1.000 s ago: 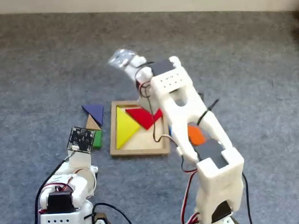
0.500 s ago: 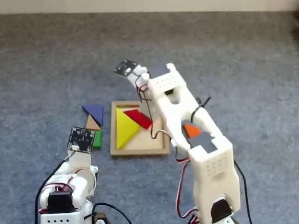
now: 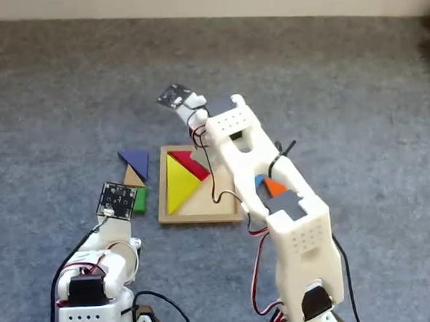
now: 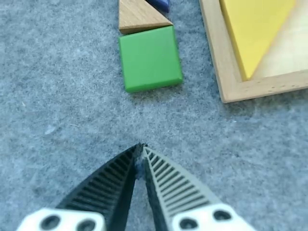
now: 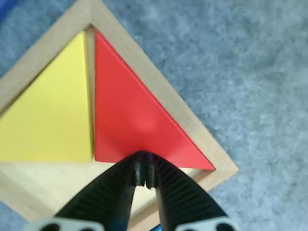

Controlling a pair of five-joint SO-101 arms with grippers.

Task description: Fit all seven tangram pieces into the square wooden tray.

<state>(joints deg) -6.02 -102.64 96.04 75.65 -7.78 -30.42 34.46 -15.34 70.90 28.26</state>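
Observation:
The square wooden tray [image 3: 203, 213] lies mid-table with a yellow triangle [image 3: 178, 185] in its left half. A red triangle [image 5: 127, 118] lies flat in the tray's far corner, edge to edge with the yellow triangle [image 5: 48, 120]. My right gripper [image 5: 143, 166] is shut, its tips resting at the red triangle's edge. The right arm [image 3: 248, 159] covers the tray's far right corner. My left gripper [image 4: 141, 149] is shut and empty over carpet, short of the green square [image 4: 150, 58]. Beyond the square lie a tan triangle [image 4: 142, 17] and a blue triangle [image 3: 135, 160].
An orange piece [image 3: 276, 188] and a small blue piece [image 3: 260, 181] lie on the grey carpet right of the tray, partly under the right arm. The tray's rim [image 4: 224, 72] is close to the green square. Open carpet surrounds everything.
The right arm swung left, and the red triangle slid left across the tray until it met the yellow triangle. The left arm stayed still.

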